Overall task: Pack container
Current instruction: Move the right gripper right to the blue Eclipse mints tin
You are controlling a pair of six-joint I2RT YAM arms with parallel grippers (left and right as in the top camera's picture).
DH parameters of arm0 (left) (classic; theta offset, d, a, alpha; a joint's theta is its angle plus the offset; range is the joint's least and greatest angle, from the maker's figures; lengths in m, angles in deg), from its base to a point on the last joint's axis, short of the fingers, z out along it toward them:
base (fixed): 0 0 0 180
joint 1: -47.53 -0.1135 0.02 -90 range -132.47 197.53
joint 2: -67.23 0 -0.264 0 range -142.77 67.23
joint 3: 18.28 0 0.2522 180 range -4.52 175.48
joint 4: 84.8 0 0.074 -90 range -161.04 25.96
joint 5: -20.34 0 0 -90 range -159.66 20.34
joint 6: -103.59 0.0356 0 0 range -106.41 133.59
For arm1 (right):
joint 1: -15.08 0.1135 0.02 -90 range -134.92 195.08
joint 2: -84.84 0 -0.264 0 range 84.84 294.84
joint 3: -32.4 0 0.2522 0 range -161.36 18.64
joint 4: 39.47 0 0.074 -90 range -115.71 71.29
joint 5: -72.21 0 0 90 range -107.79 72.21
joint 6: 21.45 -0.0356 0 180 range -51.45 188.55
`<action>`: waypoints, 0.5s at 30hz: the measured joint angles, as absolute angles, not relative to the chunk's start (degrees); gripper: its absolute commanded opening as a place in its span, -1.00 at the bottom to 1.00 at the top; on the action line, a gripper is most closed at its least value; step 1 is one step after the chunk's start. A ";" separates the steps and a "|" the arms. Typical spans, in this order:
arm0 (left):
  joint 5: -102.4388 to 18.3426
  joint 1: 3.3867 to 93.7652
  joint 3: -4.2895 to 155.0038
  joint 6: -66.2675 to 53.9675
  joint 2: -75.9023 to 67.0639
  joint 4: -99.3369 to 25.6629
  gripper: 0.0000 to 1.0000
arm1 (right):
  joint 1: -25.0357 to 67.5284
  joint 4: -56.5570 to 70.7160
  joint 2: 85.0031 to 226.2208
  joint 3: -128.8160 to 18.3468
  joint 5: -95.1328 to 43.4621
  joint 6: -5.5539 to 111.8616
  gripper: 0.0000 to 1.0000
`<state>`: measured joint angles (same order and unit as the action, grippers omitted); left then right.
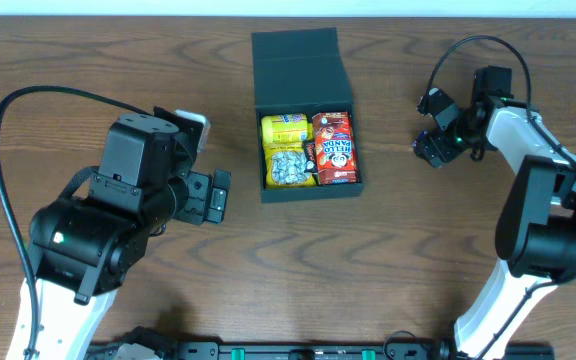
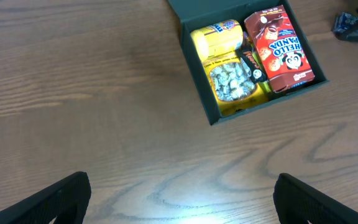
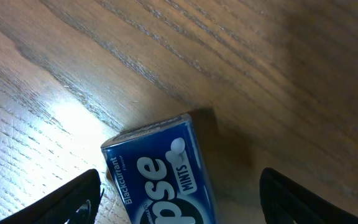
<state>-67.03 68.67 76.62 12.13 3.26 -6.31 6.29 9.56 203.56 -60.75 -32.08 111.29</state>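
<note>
Container (image 1: pixel 300 72), matte black with its flap lid thrown back, sits mid-table (image 1: pixel 118 50), a little toward the far edge; inside it lie a yellow packet (image 1: pixel 286 128), a bag of silver-wrapped sweets (image 1: pixel 289 165) and a red Hello Panda box (image 1: pixel 334 148), side by side with little spare room showing; right of the container, well apart from it, a blue mint pack (image 3: pixel 160 174) lies flat on the wood, and the right gripper (image 3: pixel 179 196) hangs over it with its fingers spread to either side, neither touching the pack as far as the wrist view shows; left of the container the left gripper (image 1: pixel 214 194) waits with fingers wide apart, holding nothing.

Picking up the mints looks like the step in hand; the pack lies askew between the fingers, so the wrist should probably turn to square the pads to its long sides, then drop low before closing, since a thin pack offers little edge.

Brown wood-grain tabletop, smooth, with glare beside the pack; little else of the room shows.
</note>
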 measured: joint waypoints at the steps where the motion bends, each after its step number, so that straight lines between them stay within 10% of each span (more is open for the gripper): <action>1: -67.03 68.67 76.62 12.13 3.26 -6.34 0.91 | 6.29 9.60 203.56 -60.75 -32.05 111.29 0.62; 15: -67.03 68.67 76.62 12.13 3.26 -6.34 0.91 | 6.29 9.39 203.56 -60.75 -31.11 111.29 0.58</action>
